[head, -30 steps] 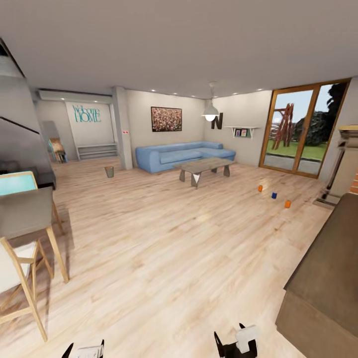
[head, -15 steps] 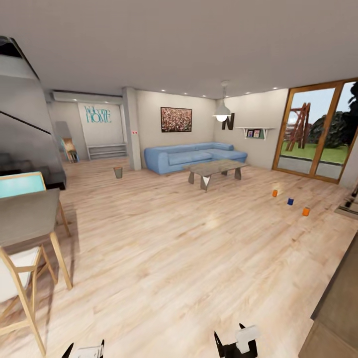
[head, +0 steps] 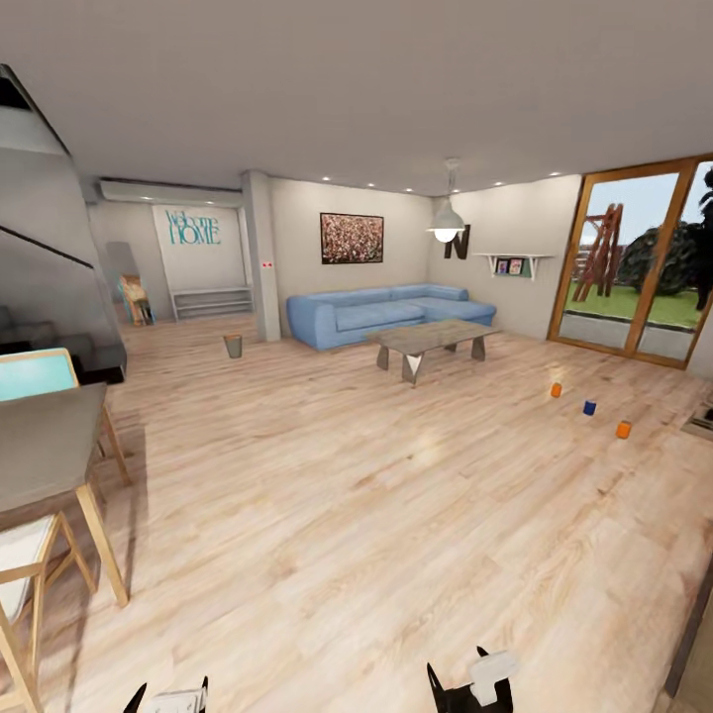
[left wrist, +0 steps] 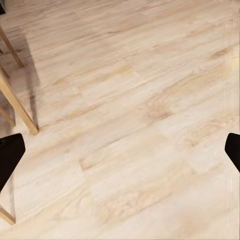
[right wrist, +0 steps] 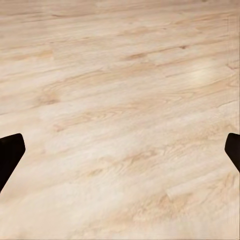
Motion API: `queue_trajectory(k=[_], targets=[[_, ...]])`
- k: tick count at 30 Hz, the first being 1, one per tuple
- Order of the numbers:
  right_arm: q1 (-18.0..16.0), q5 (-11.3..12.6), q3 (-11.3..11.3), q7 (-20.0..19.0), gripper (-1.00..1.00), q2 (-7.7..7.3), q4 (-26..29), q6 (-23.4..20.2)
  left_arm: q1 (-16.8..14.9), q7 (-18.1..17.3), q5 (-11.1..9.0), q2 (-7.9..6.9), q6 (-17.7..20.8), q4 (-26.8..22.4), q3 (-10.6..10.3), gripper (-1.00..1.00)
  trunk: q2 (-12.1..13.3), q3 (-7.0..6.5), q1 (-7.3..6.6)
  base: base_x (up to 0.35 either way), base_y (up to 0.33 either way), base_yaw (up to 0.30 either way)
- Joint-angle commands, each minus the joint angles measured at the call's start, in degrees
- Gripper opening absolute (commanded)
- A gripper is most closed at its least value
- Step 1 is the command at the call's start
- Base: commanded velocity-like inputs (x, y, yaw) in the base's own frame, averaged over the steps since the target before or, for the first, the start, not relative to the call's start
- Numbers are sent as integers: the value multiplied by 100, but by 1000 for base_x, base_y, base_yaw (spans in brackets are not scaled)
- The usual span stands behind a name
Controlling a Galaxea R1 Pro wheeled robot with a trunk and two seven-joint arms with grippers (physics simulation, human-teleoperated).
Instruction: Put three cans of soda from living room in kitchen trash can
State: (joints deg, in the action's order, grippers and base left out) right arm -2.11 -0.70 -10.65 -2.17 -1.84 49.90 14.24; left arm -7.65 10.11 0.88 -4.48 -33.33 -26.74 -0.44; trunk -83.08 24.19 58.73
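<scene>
Cans way across the room, nothing in either gripper

Going left to right in the head view: table (head: pixel 40 446) and wooden chair (head: pixel 25 584) at the near left, small grey bin (head: pixel 233 346) far back by the pillar (head: pixel 260 257), blue sofa (head: pixel 381 312) and low coffee table (head: pixel 431 342) in the middle, then three soda cans standing on the wood floor (head: pixel 327 515) out to the right, in front of the glass doors (head: pixel 634 267). Orange can (head: pixel 557 390), blue can (head: pixel 590 407), and another orange can (head: pixel 624 430), strung out in a loose diagonal with gaps between them.

Left gripper (head: pixel 168 698) and right gripper (head: pixel 465 683) sit at the bottom edge. Both wrist views show dark fingertips (left wrist: pixel 10 155) (right wrist: pixel 10 152) spread wide with bare floor between, so both hands are spread and holding nothing.

What could go wrong, I'd say:
- The cans are well apart from both grippers, off to the right side, so there's a drive to do first. Roll in too fast or at a bad angle and the base could knock one over, and then it rolls.
- They're on the floor, so it's a deep reach down.
- Something dark sits at the lower right edge; can't tell what, but cutting the corner might clip it.
- The bin is well apart from the cans on the opposite side, so each trip is long.
</scene>
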Motion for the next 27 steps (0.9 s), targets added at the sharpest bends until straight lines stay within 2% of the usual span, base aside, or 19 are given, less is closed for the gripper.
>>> queue_trajectory(k=[1,27], targets=[[0,0,-1,-1,100,0,-6,0,0,0,0,0,1,1,0,100,0,0,0,324,86,0],[0,-2,-7,-3,100,-15,-16,0,0,0,-7,0,-7,-8,-18,100,0,0,0,324,93,0]])
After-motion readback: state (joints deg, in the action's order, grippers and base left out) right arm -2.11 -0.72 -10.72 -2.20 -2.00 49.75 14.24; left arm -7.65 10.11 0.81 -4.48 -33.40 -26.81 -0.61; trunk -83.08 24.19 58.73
